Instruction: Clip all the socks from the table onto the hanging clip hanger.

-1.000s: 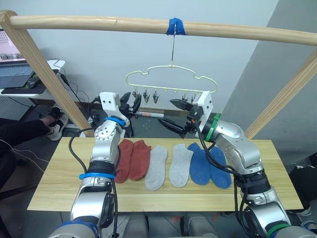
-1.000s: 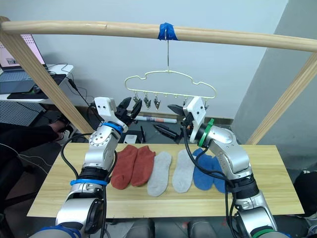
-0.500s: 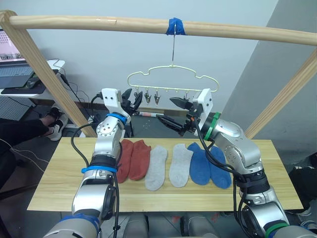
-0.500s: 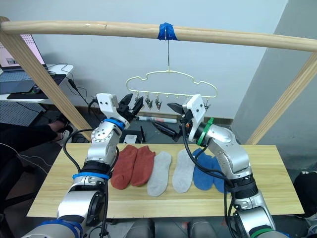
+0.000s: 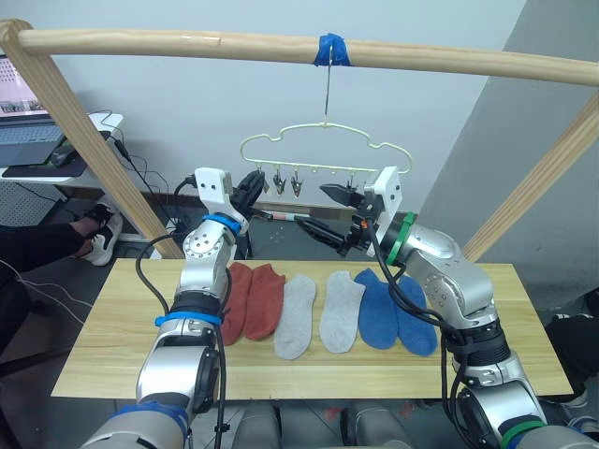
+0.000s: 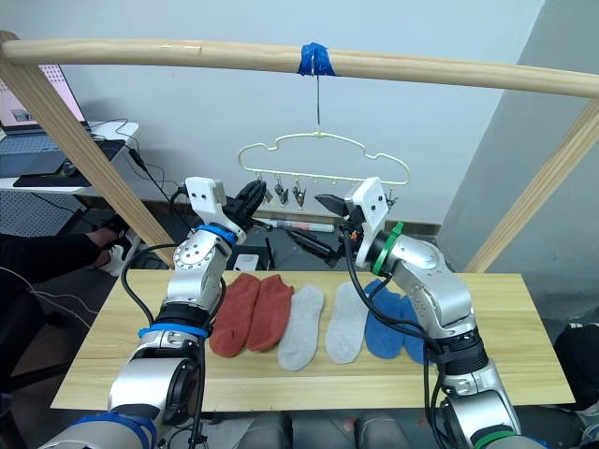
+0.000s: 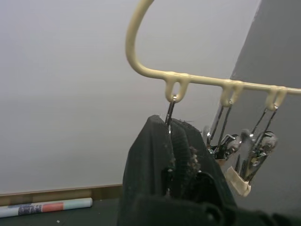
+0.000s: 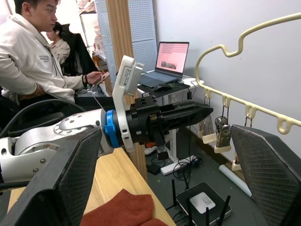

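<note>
Several socks lie in a row on the table [image 5: 112, 327]: two rust-red [image 5: 253, 297], two light grey [image 5: 298, 316], two blue [image 5: 393, 313]. The pale yellow clip hanger [image 5: 323, 142] hangs by its hook from the pole above them. My left gripper [image 5: 253, 182] is raised to the hanger's left end and is shut on the leftmost clip [image 7: 170, 106], whose wire runs down between the fingers [image 7: 155, 155]. My right gripper [image 5: 330, 215] hovers open below the hanger's right half, above the grey socks, holding nothing. The other clips [image 7: 254, 150] hang free.
A round wooden pole frame [image 5: 187, 42] with blue tape [image 5: 331, 49] carries the hanger; its slanted legs [image 5: 89, 140] flank the table. A desk with a laptop [image 5: 28, 140] stands at the left, where people [image 8: 28, 52] sit. A rolled paper [image 5: 281, 215] lies on the floor behind.
My left gripper, open a second ago, has shut on the hanger's leftmost clip. The right arm has barely moved.
</note>
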Robot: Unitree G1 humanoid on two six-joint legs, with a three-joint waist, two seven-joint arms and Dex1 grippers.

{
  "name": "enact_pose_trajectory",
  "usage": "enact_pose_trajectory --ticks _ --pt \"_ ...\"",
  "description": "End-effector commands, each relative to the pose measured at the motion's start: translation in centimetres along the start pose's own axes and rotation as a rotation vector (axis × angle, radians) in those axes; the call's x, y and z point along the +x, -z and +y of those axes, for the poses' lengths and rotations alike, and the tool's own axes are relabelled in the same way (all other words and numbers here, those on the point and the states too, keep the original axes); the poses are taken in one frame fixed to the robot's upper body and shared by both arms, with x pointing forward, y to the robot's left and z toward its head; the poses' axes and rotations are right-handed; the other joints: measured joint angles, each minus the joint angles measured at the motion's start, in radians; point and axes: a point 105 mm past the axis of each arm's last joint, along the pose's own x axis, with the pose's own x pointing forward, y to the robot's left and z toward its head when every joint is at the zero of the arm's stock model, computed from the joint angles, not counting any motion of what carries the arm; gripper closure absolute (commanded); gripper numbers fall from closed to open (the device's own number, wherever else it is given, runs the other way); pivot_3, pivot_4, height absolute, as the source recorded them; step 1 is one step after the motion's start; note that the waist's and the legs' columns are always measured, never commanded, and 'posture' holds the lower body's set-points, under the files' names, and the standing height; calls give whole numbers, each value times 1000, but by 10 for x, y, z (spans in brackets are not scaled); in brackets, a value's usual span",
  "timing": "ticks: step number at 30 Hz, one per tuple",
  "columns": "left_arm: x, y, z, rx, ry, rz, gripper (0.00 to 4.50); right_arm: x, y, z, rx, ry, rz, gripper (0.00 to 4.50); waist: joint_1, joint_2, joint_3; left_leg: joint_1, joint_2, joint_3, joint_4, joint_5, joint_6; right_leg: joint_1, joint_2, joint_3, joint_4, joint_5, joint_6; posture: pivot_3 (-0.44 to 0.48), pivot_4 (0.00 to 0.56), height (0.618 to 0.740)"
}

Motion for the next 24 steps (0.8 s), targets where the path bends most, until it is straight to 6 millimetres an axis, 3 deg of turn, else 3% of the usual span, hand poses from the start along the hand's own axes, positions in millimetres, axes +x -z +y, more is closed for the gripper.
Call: enact_pose_trajectory --ticks 1,7,17,20,24 --pt "5 -26 3 40 6 -81 4488 -7 -10 2 -38 9 -20 0 1 0 0 0 0 0 0 0 0 0 0 0 0 0 0 -19 130 740" --pt "-6 -16 6 25 43 23 4488 -43 35 -28 -35 218 181 0 1 0 0 -1 0 0 0 0 0 0 0 0 0 0 0 -6 129 740" --pt "-32 -11 4 -251 166 258 4488 -138 109 -73 -66 523 556 0 -21 2 1 5 0 0 4 0 0 6 0 0 3 0 0 -13 128 740" --pt "-36 -14 5 -311 187 289 4488 -157 132 -81 -47 558 650 0 -33 4 2 7 0 0 5 0 0 8 1 1 3 -2 4 -12 127 740" --pt "-40 -16 4 -318 211 313 4488 -168 157 -84 26 558 724 0 -39 5 3 7 0 0 10 0 0 10 1 1 3 -2 4 -9 128 740"
